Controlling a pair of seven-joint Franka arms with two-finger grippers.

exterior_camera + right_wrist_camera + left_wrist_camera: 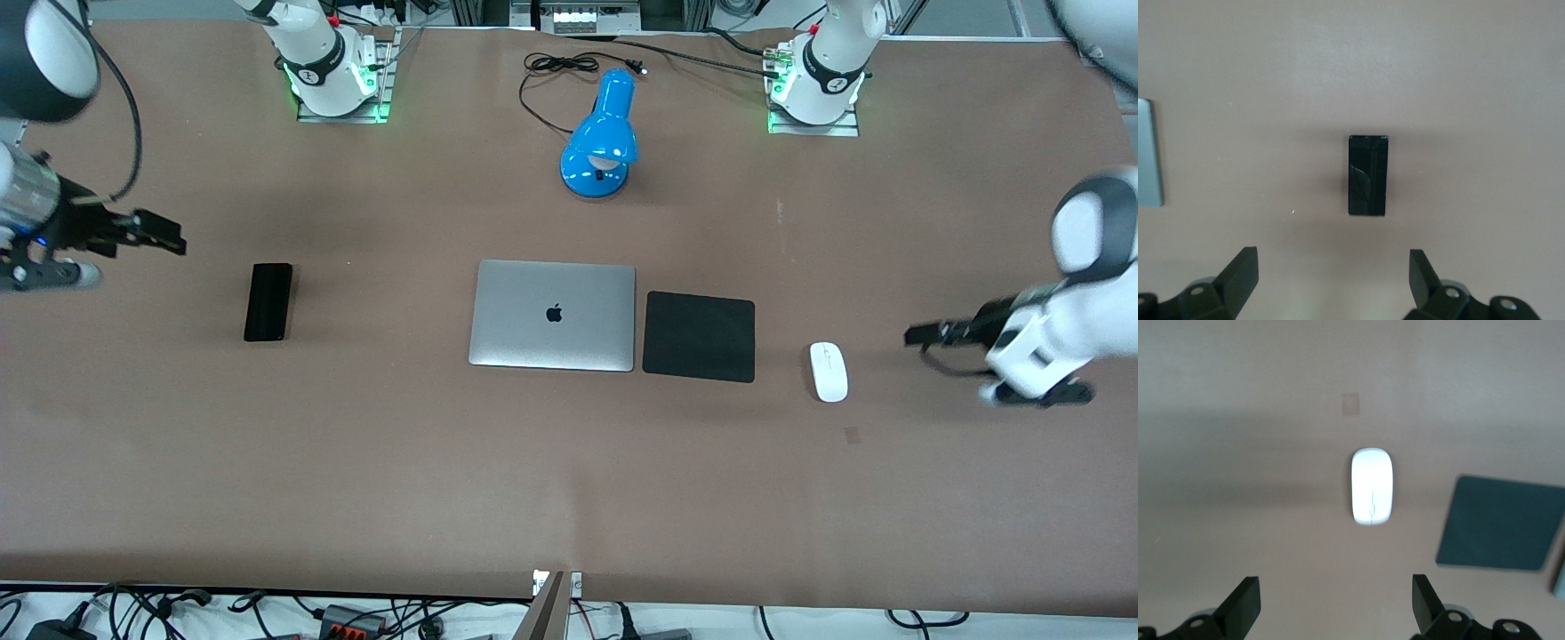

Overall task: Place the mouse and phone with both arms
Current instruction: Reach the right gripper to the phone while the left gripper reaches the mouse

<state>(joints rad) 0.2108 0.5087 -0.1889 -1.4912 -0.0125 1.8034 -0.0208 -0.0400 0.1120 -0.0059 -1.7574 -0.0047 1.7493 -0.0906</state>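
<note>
Glossy oval mouse and slim glossy phone lie flat on the matte brown worktop. The left hand is open above the worktop near the mouse, the right hand open near the phone.

White glossy oval mouse is lying flat on the table, untouched, near the left gripper and ahead of its spread fingers. Slim black phone is lying flat, face up, near the wide-open right gripper.

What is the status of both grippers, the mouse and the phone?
Left gripper open, near mouse. Right gripper open, near phone. Both on table, nothing blocking.
</note>
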